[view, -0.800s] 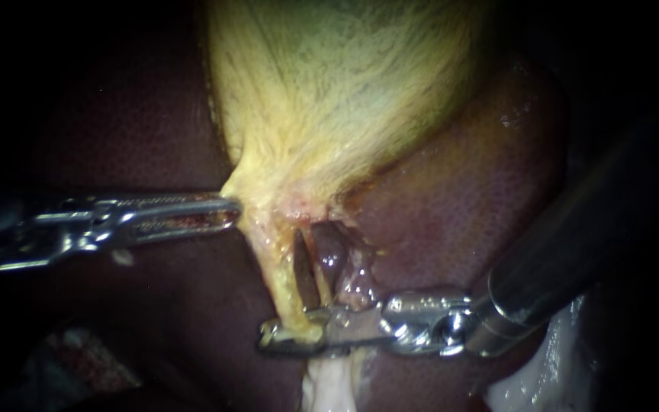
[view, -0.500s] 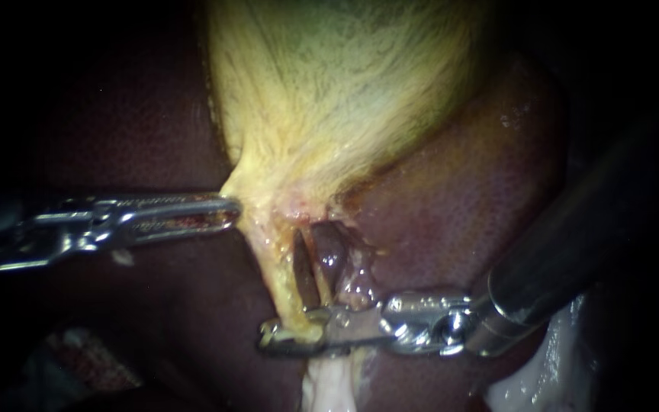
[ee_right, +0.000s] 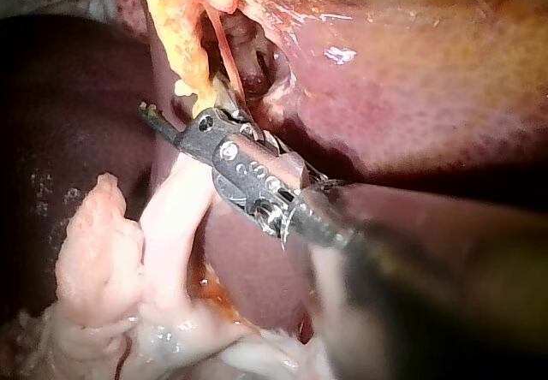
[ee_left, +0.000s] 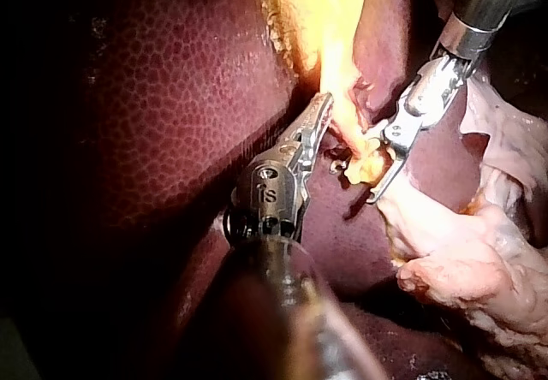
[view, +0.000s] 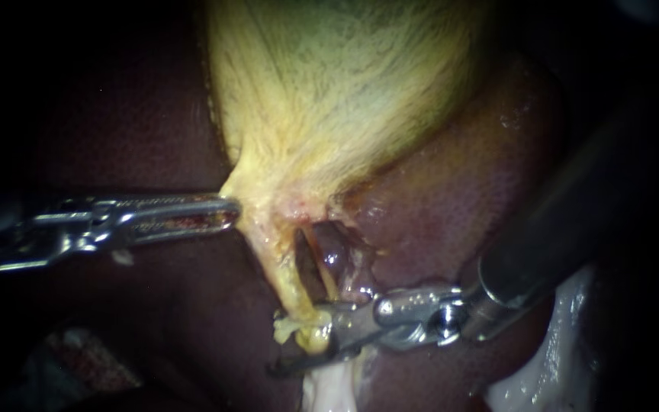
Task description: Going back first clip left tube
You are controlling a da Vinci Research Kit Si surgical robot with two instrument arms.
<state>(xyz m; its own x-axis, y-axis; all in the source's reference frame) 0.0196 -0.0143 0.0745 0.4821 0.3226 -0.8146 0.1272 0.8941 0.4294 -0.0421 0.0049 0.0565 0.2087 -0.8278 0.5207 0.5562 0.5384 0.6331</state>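
Backing right instrument (view: 299, 342) off left tube (view: 282, 267): jaws spread, tube's lower end between them. Withdraw straight along shaft, avoid snagging; clip not clearly seen. Left instrument (view: 230, 211) pinches gallbladder (view: 329, 99) edge; hold tension steady.

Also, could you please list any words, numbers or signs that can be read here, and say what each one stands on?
Only one mark can be quoted from any view.
left instrument: one small stamped mark on its joint, in the left wrist view, reading 'IS'.
right instrument: only rivets show, no writing.
liver and gallbladder: no label or sign.
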